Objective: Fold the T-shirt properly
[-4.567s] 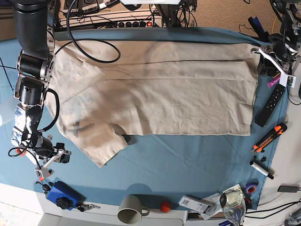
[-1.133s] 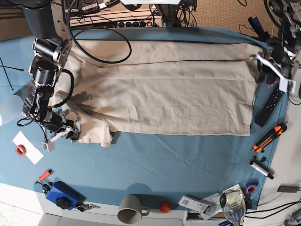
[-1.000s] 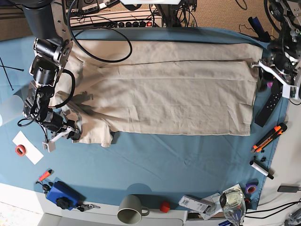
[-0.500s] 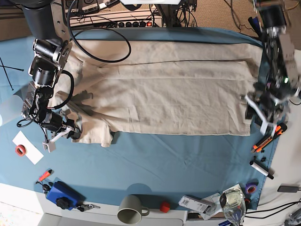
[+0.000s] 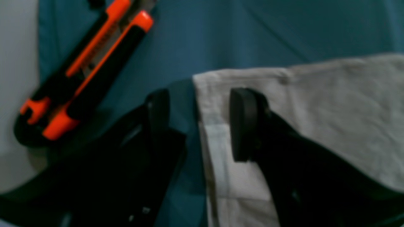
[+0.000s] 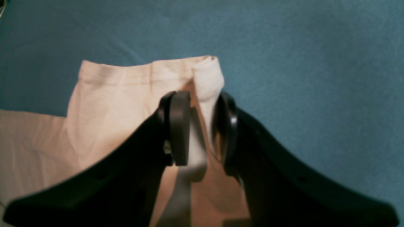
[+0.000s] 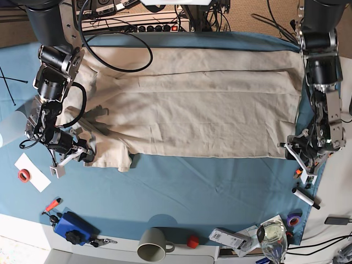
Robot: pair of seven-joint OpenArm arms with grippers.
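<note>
The beige T-shirt (image 7: 198, 110) lies spread flat across the blue table cloth (image 7: 209, 187). My right gripper (image 7: 82, 157) is at its left end. In the right wrist view this gripper (image 6: 202, 126) is shut on a bunched fold of the sleeve (image 6: 206, 75). My left gripper (image 7: 297, 154) is low at the shirt's near right corner. In the left wrist view it (image 5: 199, 123) stands open astride the hem (image 5: 208, 135). One of its fingers (image 5: 243, 123) is over the T-shirt (image 5: 315, 110), the other over the cloth.
An orange and black cutter (image 5: 85, 63) lies just right of the left gripper, with a white marker (image 7: 305, 197) nearer the front. A black cable (image 7: 115, 55) loops over the shirt's far left. Mug (image 7: 153, 245), blue box (image 7: 71, 227) and glass (image 7: 273, 236) line the front edge.
The left arm swung from the shirt's far right corner down to its near right corner, still open. The right gripper holds the sleeve in the same spot as a second ago.
</note>
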